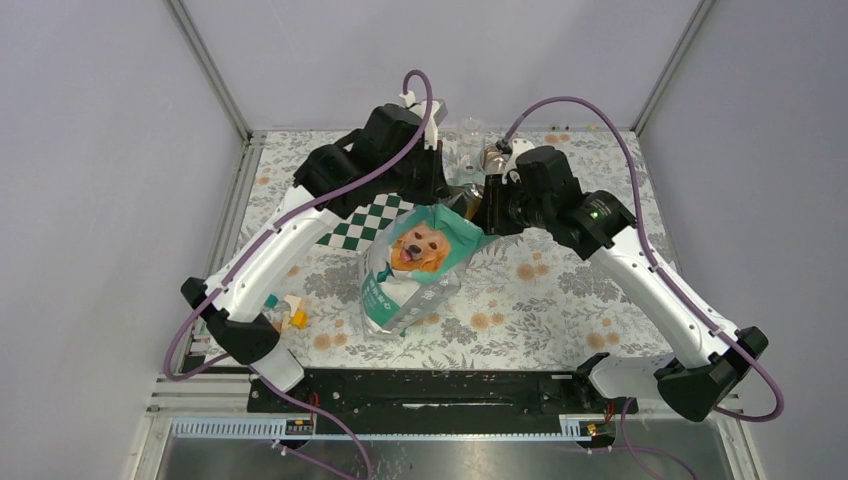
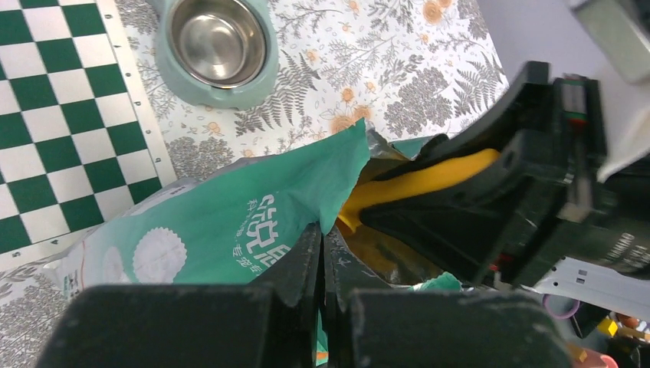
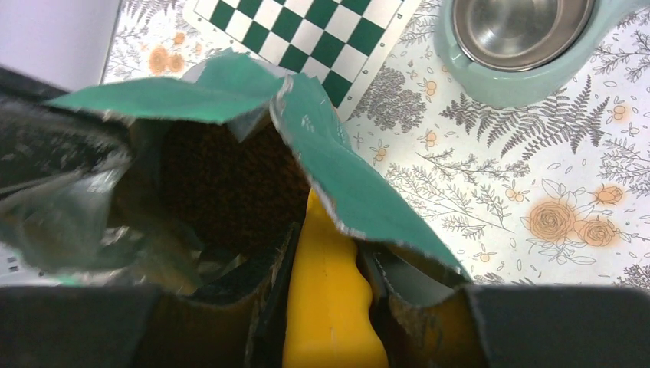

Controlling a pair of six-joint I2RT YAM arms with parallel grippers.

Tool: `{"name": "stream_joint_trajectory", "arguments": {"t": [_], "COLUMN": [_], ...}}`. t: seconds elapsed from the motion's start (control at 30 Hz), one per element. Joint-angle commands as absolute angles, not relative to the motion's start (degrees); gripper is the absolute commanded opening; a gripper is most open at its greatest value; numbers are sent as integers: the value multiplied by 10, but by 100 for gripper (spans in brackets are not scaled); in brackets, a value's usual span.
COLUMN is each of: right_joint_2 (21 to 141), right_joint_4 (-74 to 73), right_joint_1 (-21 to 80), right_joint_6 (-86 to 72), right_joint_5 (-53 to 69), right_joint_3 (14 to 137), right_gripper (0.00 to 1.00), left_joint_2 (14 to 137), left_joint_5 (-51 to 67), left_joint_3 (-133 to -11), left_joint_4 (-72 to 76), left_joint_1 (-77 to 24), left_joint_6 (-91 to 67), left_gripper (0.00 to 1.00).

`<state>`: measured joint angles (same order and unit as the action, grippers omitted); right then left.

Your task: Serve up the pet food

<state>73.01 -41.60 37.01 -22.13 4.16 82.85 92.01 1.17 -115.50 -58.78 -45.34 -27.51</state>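
The teal-green bag (image 1: 415, 268) with a golden dog picture stands mid-table, its top open. My left gripper (image 2: 322, 244) is shut on the bag's top edge (image 2: 337, 172) and holds the mouth open. My right gripper (image 3: 326, 253) is shut on the orange scoop's handle (image 3: 329, 307), which reaches down into the bag. The pet food (image 3: 230, 184) shows as a dark brown granular mass inside the bag. The scoop's handle also shows in the left wrist view (image 2: 418, 182). The scoop's bowl is hidden in the bag.
A pale green bowl with a steel insert (image 2: 218, 47) sits empty on the floral cloth beyond the bag, and also shows in the right wrist view (image 3: 529, 46). A green-and-white chequered mat (image 1: 365, 222) lies left of it. Small yellow and white items (image 1: 290, 315) lie near the left arm's base.
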Motion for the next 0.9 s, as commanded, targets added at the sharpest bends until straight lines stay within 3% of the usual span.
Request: {"name": "stream_joint_trajectory", "arguments": {"t": [0.0, 0.3, 0.6, 0.87], "right_joint_2": [740, 763, 706, 629], "right_joint_4": [-364, -205, -19, -33], "right_joint_1": [361, 358, 301, 242], "right_joint_6": [-215, -299, -455, -512], "right_joint_5": [57, 214, 336, 341], "right_joint_3": [790, 665, 561, 588], "right_gripper": [0, 0, 0, 0], "left_joint_2": [920, 903, 891, 870], "left_joint_5": [38, 82, 42, -9], "left_joint_3": [-1190, -1135, -1128, -1125], "left_joint_4": [-533, -477, -487, -497], "left_joint_1": [-456, -456, -455, -454], "left_joint_6": [-281, -275, -280, -259], "left_gripper": [0, 0, 0, 0]}}
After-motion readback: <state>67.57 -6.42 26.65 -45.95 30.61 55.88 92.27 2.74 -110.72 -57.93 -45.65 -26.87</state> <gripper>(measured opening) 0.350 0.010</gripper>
